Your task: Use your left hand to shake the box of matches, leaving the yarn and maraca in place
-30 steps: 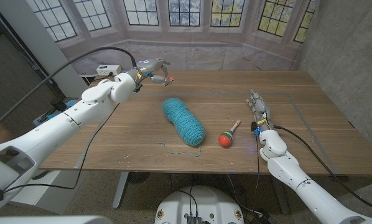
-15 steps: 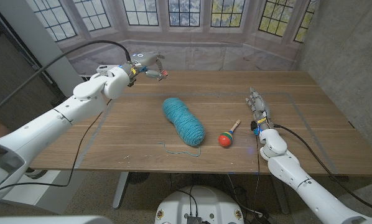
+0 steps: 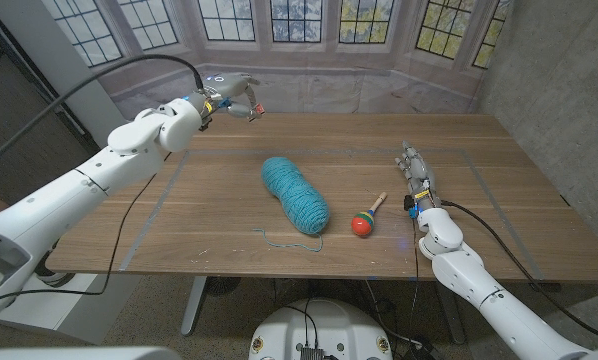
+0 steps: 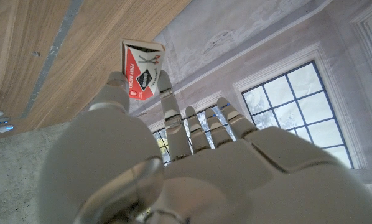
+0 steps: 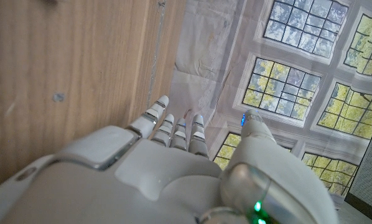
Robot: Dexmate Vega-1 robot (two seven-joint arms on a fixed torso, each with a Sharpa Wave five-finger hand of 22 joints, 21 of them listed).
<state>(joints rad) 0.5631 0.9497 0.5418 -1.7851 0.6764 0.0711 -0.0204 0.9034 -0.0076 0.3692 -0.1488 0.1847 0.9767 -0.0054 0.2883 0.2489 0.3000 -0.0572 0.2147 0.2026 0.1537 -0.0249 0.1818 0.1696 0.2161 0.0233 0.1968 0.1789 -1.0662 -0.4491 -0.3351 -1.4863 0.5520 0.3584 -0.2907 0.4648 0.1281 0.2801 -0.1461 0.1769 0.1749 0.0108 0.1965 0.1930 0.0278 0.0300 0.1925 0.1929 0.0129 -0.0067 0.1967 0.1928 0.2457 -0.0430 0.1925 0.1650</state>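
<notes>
Left robot hand (image 3: 234, 97) pinches matchbox (image 4: 142, 70) aloft, well beyond yarn (image 3: 295, 193); box's long axis continues my fingers' line.

Soft daylight, sharp, mild edge distortion

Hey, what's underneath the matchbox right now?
Nothing supports it: the left hand holds the matchbox in the air above the table's far edge. Its held lower end is covered by fingers.

I see teal yarn (image 3: 295, 194), a maraca (image 3: 367, 215) with a red, striped head and pale handle, a red-and-white matchbox (image 4: 141, 70), brown wood-grain bench (image 3: 479, 190), and a grey-white left robot hand (image 4: 173, 168).
</notes>
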